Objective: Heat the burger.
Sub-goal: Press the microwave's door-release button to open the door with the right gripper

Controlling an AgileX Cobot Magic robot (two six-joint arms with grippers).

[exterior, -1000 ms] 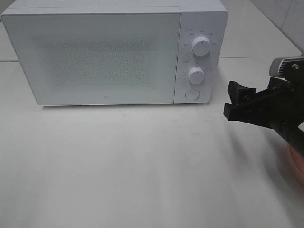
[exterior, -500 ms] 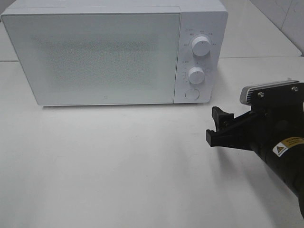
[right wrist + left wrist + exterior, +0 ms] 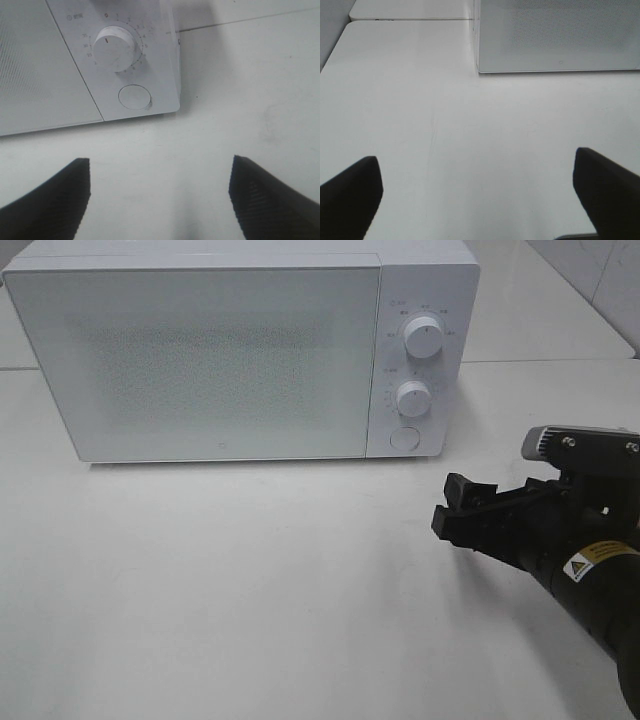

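Left gripper [image 3: 475, 165] spread wide, holding nothing, facing the microwave [image 3: 200, 360], whose door is shut. Burger nowhere in view. The step looks like opening the door: bring the right gripper [image 3: 450, 508], jaws apart and empty, square onto the button [image 3: 404, 438], press straight, avoid the knob [image 3: 412, 398] above

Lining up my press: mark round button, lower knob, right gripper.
round button [image 3: 134, 97]: right wrist view, face centre.
lower knob [image 3: 115, 48]: right wrist view, cap centre.
right gripper [image 3: 448, 508]: exterior high view, between fingertips.
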